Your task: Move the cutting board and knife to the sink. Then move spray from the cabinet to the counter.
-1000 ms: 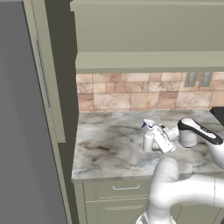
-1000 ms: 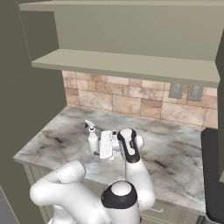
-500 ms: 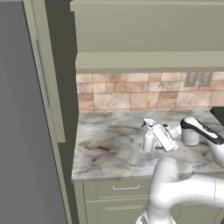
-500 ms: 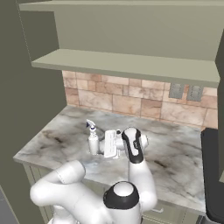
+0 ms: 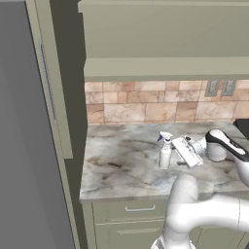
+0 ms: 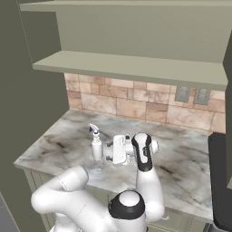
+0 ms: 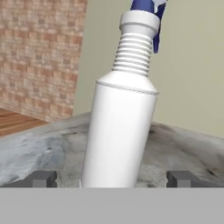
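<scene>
1. Left base view: the spray (image 5: pixel 165 151) stands upright on the counter (image 5: pixel 121 168), near the middle of the marble top and well forward of the tiled backsplash (image 5: pixel 146 104). The gripper (image 5: pixel 171 153) lies level just beside it, on the bottle's right.
2. Right base view: this side shows the cabinet (image 6: pixel 131 65) shelf bare above the counter, with two wall outlets (image 6: pixel 191 95) on the tiles and the edge of the black stovetop (image 6: pixel 221 181) at far right. The bottle's nozzle (image 6: pixel 94 128) points toward the left of this view.
3. Hand view: here alone the two finger tips (image 7: pixel 41 178) appear, set wide apart, one on each side of the bottle's base and clear of its white body; the jaws are spread and grip nothing. The ribbed neck and blue trigger part show close up.
4. The bottle's long axis is vertical in both base views; its lean in the hand view follows that camera's roll.
</scene>
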